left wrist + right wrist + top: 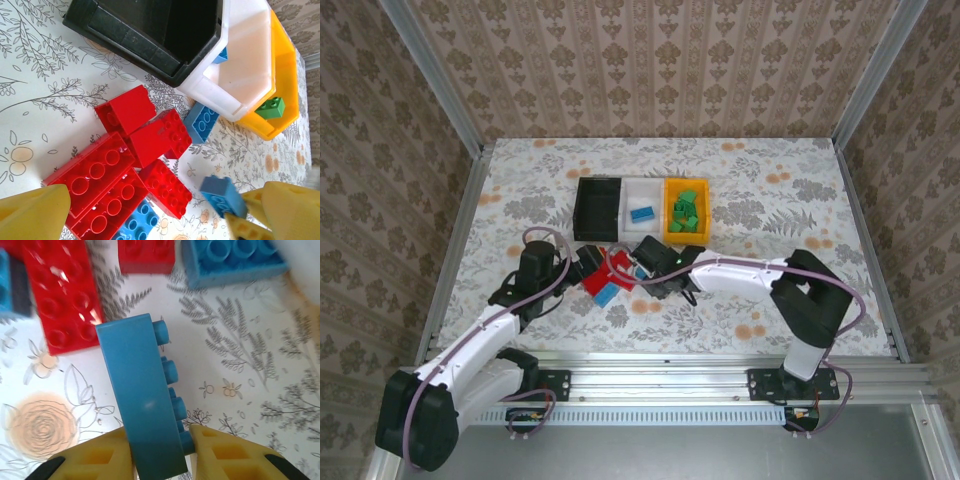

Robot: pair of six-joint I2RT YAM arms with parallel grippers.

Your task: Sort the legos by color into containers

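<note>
Green bricks: sorted, as far as shows. Several small green studded plastic bricks [686, 210] lie in the orange-yellow open-top plastic bin [686, 239], and I see none on the bench.
Blue bricks: begun. One small blue studded brick [641, 214] lies in the white translucent bin [645, 193].
In hand: the right fingers [220, 452] are clamped on another blue studded brick [142, 390], gripping its lower end with the studs turned sideways. It is low over the flower-patterned bench [260, 365] beside the pile; whether it has cleared the surface I cannot tell.
Blue left over: at least two blue bricks [202, 120] lie among the reds.
Red bricks: not begun. A cluster of red studded bricks [125, 165] lies touching on the bench just before the black bin [140, 35], which looks empty.
Left fingers [35, 210]: spread wide over the red cluster, holding nothing.
Judgement: roughly a third done; the remaining blues and every red have yet to go in.
</note>
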